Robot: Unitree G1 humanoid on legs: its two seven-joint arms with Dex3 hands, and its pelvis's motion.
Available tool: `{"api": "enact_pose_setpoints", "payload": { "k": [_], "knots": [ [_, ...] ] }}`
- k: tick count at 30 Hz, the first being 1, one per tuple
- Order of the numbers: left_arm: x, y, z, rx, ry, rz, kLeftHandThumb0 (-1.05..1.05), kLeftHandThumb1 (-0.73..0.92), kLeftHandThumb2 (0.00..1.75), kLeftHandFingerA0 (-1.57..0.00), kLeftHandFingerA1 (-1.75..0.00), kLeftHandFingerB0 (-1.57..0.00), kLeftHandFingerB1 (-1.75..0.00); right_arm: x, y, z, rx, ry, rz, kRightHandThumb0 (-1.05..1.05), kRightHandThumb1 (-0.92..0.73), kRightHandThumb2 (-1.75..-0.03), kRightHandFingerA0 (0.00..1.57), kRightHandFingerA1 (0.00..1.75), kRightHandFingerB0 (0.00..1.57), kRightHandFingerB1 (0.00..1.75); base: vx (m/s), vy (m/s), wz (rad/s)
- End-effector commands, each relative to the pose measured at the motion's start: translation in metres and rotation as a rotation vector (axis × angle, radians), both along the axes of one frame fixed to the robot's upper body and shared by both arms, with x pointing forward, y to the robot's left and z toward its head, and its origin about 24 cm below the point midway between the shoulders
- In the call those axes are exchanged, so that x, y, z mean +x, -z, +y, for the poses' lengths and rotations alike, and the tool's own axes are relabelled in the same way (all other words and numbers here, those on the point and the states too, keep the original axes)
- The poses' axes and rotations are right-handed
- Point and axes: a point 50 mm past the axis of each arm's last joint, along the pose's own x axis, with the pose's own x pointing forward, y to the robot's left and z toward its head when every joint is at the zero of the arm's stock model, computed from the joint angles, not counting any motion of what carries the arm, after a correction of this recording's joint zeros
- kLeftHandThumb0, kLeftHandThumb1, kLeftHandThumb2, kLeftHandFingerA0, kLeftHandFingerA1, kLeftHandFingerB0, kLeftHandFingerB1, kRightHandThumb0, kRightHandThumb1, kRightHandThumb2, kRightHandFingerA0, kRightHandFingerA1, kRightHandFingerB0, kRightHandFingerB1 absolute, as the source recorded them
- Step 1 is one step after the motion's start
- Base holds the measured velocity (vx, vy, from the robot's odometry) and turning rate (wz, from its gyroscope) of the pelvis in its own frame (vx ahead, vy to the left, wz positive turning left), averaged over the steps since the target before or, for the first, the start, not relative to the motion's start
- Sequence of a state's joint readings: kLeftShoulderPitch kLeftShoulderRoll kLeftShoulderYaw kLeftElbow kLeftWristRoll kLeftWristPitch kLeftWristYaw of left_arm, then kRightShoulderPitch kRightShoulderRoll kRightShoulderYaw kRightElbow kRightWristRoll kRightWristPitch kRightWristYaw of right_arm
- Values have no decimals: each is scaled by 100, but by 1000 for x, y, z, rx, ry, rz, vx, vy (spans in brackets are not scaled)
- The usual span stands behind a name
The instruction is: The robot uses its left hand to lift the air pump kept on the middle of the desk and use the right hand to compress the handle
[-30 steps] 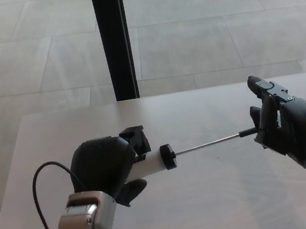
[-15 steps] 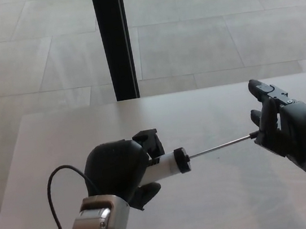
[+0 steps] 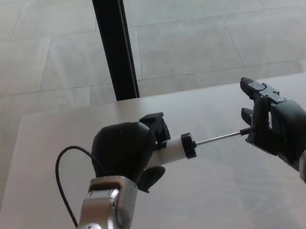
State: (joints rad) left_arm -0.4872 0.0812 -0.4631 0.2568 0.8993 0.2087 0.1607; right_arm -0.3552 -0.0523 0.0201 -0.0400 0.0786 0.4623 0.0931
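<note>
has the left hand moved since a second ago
Yes. The left hand, holding the air pump, has shifted toward the right hand, now below the black post.

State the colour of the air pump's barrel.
White, with a black end cap, on the air pump held in the left robot hand; head view.

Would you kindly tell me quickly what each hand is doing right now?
Left hand: shut on the air pump, gripping its white barrel.
Right hand: shut on the pump handle at the rod's end.
</note>
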Motion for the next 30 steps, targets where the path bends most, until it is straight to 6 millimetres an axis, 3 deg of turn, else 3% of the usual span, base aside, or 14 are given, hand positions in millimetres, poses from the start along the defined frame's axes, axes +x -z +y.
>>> {"api": "enact_pose_setpoints", "payload": {
  "k": [1, 2, 3, 4, 5, 7, 8, 12, 16, 18, 20, 23, 25, 30],
  "knots": [
    [8, -12, -2, 14, -28, -33, -15, 64, 96, -112, -172, -76, -136, 1, 0, 2, -15, -11, -6, -101, -92, -132, 0, 9, 0, 10, 0, 0, 0],
    [8, -12, -3, 13, -29, -42, -21, 64, 93, -96, -175, -78, -143, 2, 0, 3, -16, -11, -6, -101, -92, -132, 0, 9, 0, 10, 0, 0, 0],
    [9, -12, -4, 14, -34, -52, -29, 57, 108, -121, -136, -94, -117, 2, 0, 3, -16, -11, -7, -99, -92, -132, 0, 10, 0, 11, 0, 0, 0],
    [10, -13, -5, 10, -37, -41, -29, 57, 108, -121, -136, -94, -117, 2, 0, 3, -17, -9, -7, -99, -92, -132, 0, 10, 0, 11, 0, 0, 0],
    [11, -13, -6, 19, -49, -24, -24, 66, 91, -98, -165, -84, -83, 3, 0, 4, -16, -8, -7, -100, -92, -133, 0, 9, 0, 9, 0, 0, 0],
    [13, -14, -8, 32, -56, -31, -31, 73, 79, -99, -164, -88, -81, 3, -1, 4, -17, -5, -12, -101, -92, -133, 0, 8, 0, 9, 0, 0, 0],
    [14, -15, -10, 67, -61, -26, -30, 71, 84, -100, -145, -89, -71, 4, -3, 6, -23, 6, -20, -101, -92, -132, 0, 9, 0, 9, 0, 0, 0],
    [18, -17, -16, 67, -83, -7, -21, 57, 110, -98, -150, -88, -83, 6, -5, 8, -3, 11, -40, -104, -92, -132, 0, 7, 0, 10, 0, 0, 0],
    [22, -19, -23, 99, -99, -6, -27, 73, 92, -98, -170, -86, -97, 8, -6, 10, -4, 21, -52, -105, -92, -132, 0, 6, 0, 9, 0, 0, 0],
    [22, -19, -24, 94, -103, -1, -25, 70, 96, -98, -174, -86, -96, 8, -7, 11, -7, 19, -60, -105, -92, -132, 0, 7, 0, 10, 0, 0, 0],
    [23, -20, -28, 54, -92, 6, -23, 62, 103, -100, -171, -84, -70, 9, -9, 13, 3, 14, -63, -105, -92, -132, 0, 5, 0, 6, 0, 0, 0],
    [23, -21, -30, 44, -85, -17, -23, 59, 104, -102, -166, -86, -73, 9, -11, 16, 17, 8, -60, -105, -92, -132, 0, 5, 0, 6, 0, 0, 0],
    [23, -20, -32, 52, -81, -24, -27, 66, 95, -101, -166, -88, -98, 10, -12, 17, 19, 11, -63, -104, -92, -132, 0, 7, 0, 6, 0, 0, 0],
    [24, -20, -35, 90, -87, -18, -31, 76, 78, -95, -166, -83, -94, 10, -13, 20, 25, 7, -80, -100, -92, -130, 0, 10, 0, 10, 0, 0, 0]
  ]
}}
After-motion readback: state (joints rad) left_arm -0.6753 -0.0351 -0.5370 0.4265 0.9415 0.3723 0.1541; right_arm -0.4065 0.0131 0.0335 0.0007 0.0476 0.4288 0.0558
